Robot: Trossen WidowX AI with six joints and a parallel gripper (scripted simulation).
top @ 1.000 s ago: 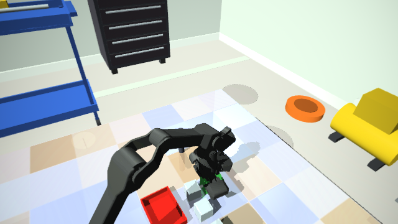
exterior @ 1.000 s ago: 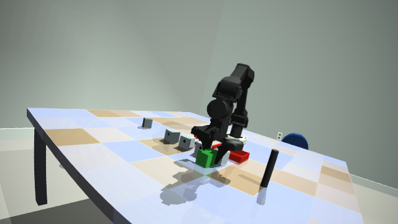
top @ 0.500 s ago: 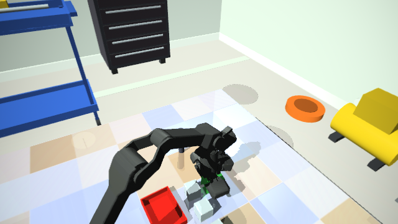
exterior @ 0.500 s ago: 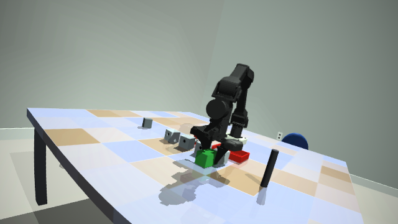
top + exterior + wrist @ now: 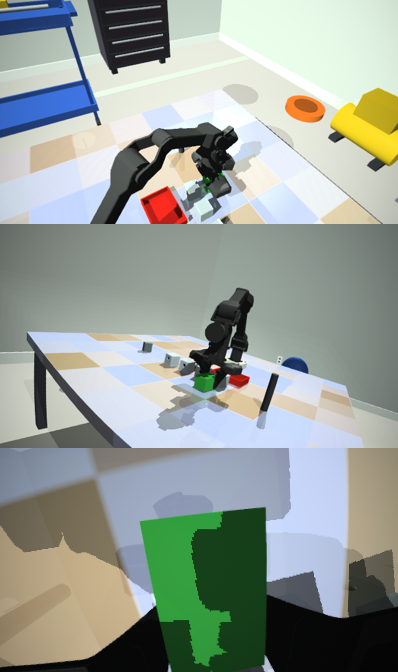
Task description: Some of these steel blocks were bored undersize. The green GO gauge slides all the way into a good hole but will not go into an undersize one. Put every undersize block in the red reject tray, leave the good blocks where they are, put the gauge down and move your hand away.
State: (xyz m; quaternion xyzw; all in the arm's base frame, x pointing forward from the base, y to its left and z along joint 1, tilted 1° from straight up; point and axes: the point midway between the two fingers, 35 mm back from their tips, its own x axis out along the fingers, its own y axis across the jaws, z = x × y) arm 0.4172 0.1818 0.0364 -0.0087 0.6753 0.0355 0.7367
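Claw grips 1 grn gauge; 1 red tray nearby.

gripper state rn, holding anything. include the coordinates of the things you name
gripper [image 5: 214, 183] [image 5: 210, 378] [image 5: 205, 598]: closed on the green gauge [image 5: 206, 180] [image 5: 204, 382] [image 5: 172, 568]

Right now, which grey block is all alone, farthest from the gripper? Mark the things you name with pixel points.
The dark block [image 5: 147, 347], far left in the exterior view: the other blocks [image 5: 203, 210] [image 5: 171, 360] bunch nearer the gripper [image 5: 212, 182] [image 5: 211, 379] [image 5: 205, 598].
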